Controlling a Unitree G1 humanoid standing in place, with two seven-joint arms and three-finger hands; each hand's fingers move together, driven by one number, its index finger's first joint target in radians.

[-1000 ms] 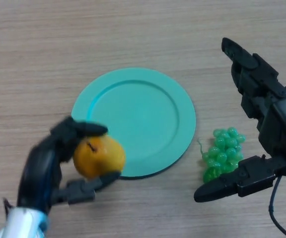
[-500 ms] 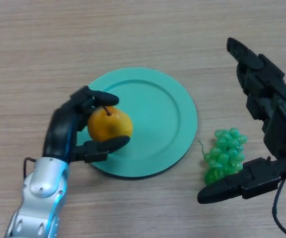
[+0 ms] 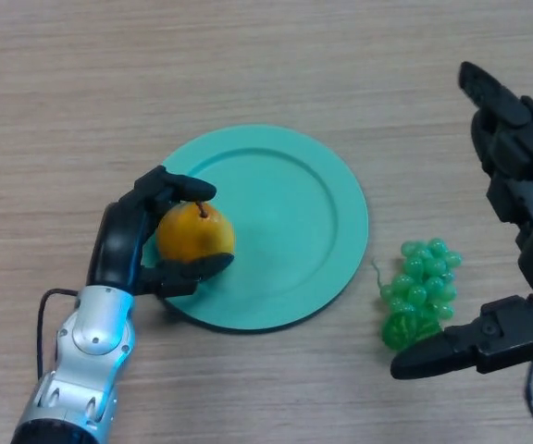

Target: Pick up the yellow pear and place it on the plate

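Head view: left hand (image 3: 123, 242) is wrapped round the yellow pear (image 3: 195, 233), fingers over the top by the stem, thumb underneath on the near side. The pear now sits over the left part of the teal plate (image 3: 299, 222), inside the rim. It looks low, at or close to the plate surface, but I can't tell if it's actually touching.

Change: a second ago the pear was over the plate's near-left edge. Half a second ago it had crossed the rim. Now it's slightly lower and a touch further left, still inside the rim, so the carry looks done and the hand seems to be settling it. My read: what's left is release and retreat, with no release yet as the grip is unchanged.

Right hand (image 3: 516, 231) is idle at the right edge, fingers straight and spread wide, holding nothing. It has drifted right compared with both earlier frames. Green grape bunch (image 3: 416, 287) lies on the worktop just right of the plate, not moved.

Risk: the pear is round and could roll on release.
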